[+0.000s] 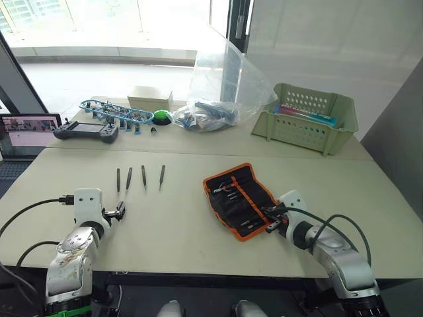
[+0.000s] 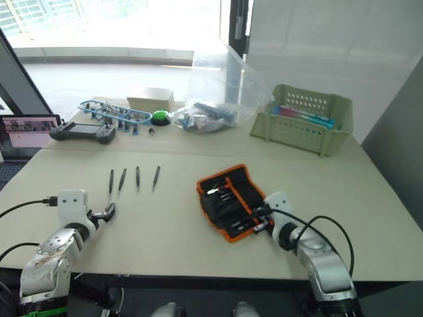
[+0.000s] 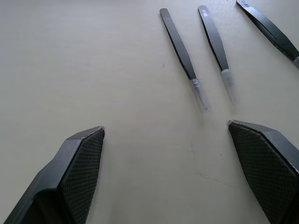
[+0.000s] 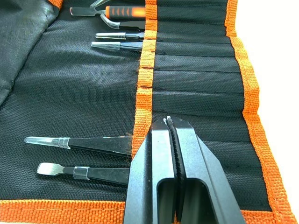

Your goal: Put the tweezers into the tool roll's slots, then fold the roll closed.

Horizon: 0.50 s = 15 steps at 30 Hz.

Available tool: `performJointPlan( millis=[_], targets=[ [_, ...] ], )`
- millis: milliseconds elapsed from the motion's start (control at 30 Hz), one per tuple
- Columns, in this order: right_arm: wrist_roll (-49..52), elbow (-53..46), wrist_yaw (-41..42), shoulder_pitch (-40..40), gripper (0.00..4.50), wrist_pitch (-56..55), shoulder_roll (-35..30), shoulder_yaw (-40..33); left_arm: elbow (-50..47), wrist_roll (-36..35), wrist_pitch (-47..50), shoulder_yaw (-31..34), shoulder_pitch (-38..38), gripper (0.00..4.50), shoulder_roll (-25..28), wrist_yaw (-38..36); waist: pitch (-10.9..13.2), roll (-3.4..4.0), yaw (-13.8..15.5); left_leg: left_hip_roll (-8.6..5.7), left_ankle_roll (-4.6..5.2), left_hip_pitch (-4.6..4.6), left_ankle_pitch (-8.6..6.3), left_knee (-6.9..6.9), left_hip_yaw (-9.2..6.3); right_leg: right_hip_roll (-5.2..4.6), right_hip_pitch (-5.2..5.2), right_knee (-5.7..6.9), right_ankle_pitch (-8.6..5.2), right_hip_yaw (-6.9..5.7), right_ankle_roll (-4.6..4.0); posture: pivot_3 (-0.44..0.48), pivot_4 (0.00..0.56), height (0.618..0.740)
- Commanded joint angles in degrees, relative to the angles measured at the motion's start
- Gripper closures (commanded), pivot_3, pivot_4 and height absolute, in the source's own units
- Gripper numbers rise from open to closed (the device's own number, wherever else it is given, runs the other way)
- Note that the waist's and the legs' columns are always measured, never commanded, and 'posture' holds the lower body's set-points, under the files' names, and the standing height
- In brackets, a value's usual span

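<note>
On our pale table [image 1: 198, 231] four slim black tweezers [image 1: 143, 177] lie loose before our wide-open, empty left gripper [image 3: 166, 140]; our right gripper [image 4: 170, 122], pinched closed and empty, rests on the unrolled black orange-edged tool roll [image 1: 238, 200].

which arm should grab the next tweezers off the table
Left. The left gripper is open and sits just short of the four loose tweezers on the table. The right gripper is shut and resting on the tool roll, away from them.
</note>
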Motion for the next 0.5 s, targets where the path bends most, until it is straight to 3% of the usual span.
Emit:
performJointPlan(
  millis=[33,500],
  targets=[
    [0.08,-0.24,-0.32,0.15,4.50,1.24,-0.88,-1.00,6.57,1.54,-1.70,-1.25,-2.60,0.03,0.09,1.34,0.00,0.02,0.14,0.00,0.00,0.00,0.00,0.00,0.00,0.00,-0.01,0.00,0.02,-0.01,0.01,0.000,0.150,0.740],
    [0.09,-0.68,-0.50,-0.15,4.50,2.02,-1.16,-1.62,22.84,3.36,-7.45,-3.79,-11.67,0.03,-0.01,2.96,-0.23,0.44,0.54,-0.04,0.00,0.12,0.00,0.00,-0.01,0.00,0.15,-0.01,0.14,-0.03,0.02,0.000,0.150,0.740]
  ],
)
